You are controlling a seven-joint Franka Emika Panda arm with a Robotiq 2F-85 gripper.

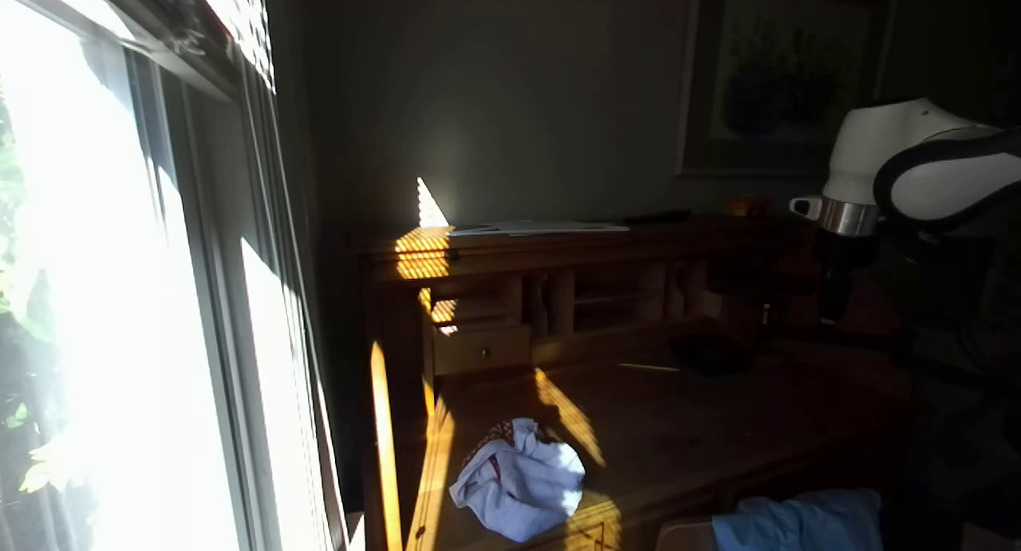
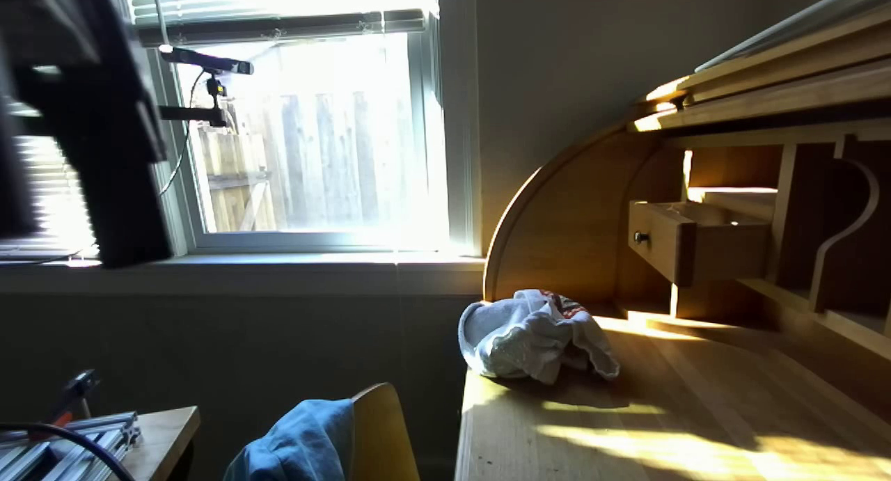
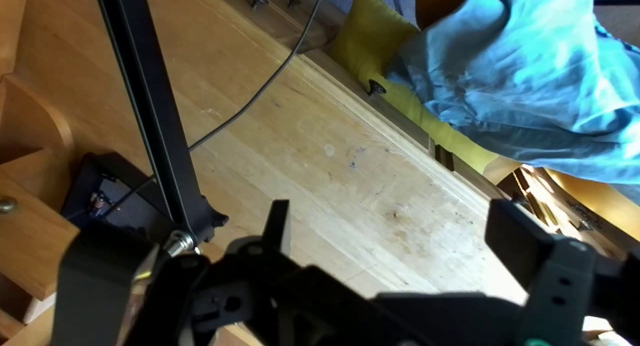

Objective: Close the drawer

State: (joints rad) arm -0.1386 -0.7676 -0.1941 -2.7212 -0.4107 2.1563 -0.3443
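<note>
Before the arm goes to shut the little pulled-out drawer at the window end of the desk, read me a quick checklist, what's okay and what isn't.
1. Drawer stands out, leaving something to close: ok.
2. Pincer open and holding nothing: ok.
3. Pincer at the drawer: not ok; an exterior view shows it well away.
4. Cloth on the desk apart from the drawer: ok.
5. Drawer free of loose contents: cannot tell; its inside is not clearly seen.
</note>
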